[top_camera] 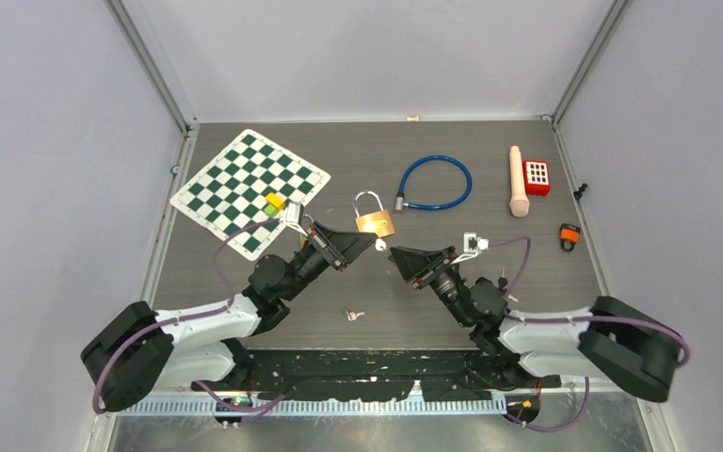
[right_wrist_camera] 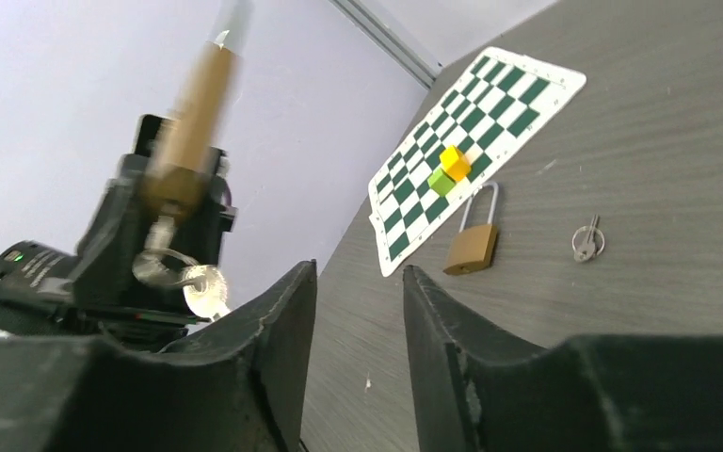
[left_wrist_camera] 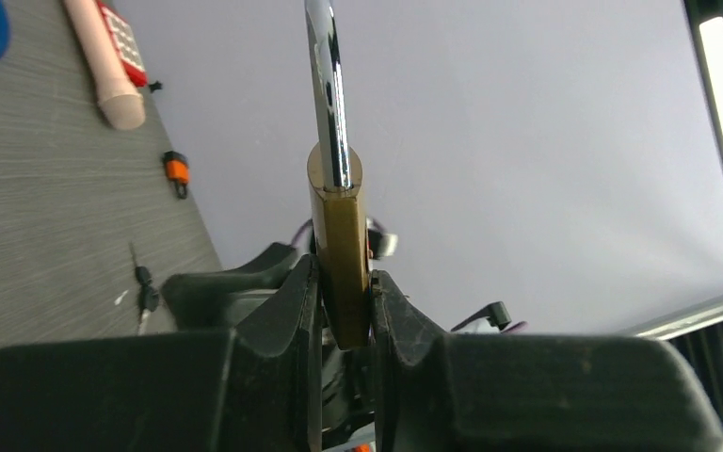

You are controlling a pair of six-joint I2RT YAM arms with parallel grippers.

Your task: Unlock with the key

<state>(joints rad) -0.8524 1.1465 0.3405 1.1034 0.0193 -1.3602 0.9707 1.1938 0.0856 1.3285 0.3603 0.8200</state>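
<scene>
Padlock [top_camera: 375,222], brass — raised at table centre, body clamped in left gripper [left_wrist_camera: 344,315], shackle pointing far. Key [right_wrist_camera: 204,289] appears seated in its base. Right gripper [right_wrist_camera: 358,275]: fingers apart, empty, beside key. Advice — pinch bow squarely, twist without pulling.

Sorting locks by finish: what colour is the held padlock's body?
Padlock: brass gold, best in left wrist view.

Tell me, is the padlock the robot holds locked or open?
Shut, it seems: from above, both legs of the shackle sit in the brass padlock that the left gripper holds.
</scene>
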